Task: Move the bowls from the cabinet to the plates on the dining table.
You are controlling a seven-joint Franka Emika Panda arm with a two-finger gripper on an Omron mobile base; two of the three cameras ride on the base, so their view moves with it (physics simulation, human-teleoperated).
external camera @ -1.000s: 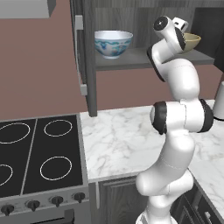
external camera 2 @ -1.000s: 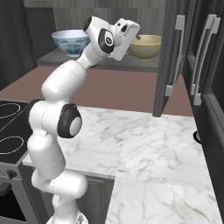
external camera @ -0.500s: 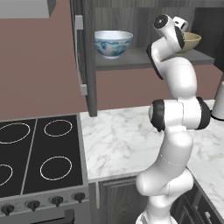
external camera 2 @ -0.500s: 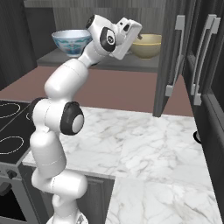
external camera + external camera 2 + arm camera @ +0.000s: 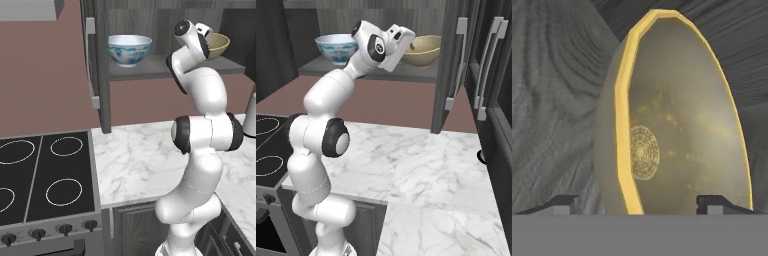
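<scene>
The step in hand is the first pick: the arm is reached up into the open dark grey cabinet [image 5: 456, 60], and the end effector [image 5: 639, 202] is set against the near rim of the olive-yellow bowl [image 5: 677, 125], which sits on the cabinet shelf [image 5: 150, 70] at its right-hand end. In the hand view one finger tip [image 5: 562, 202] stands outside the bowl's wall and the other [image 5: 719, 202] over the hollow, so the rim runs between them — the jaws stand wide and, as far as can be told, have hold of nothing yet. The patterned white-and-blue bowl [image 5: 129, 49] sits well apart on the same shelf, to the left, untouched. Neither bowl has left the cabinet, so the task looks barely begun. The next move, by my judgement, calls for closing squarely on the rim, then lifting the bowl clear of the shelf before drawing it out past the open door [image 5: 448, 65]; a tilted pinch on a thin curved wall could slip. Against a second ago, the wrist has nudged slightly nearer the bowl and the fingers have just begun to narrow — the olive-yellow bowl has tipped, its opening now tilted toward the front, while the white-and-blue one sits as it did.
</scene>
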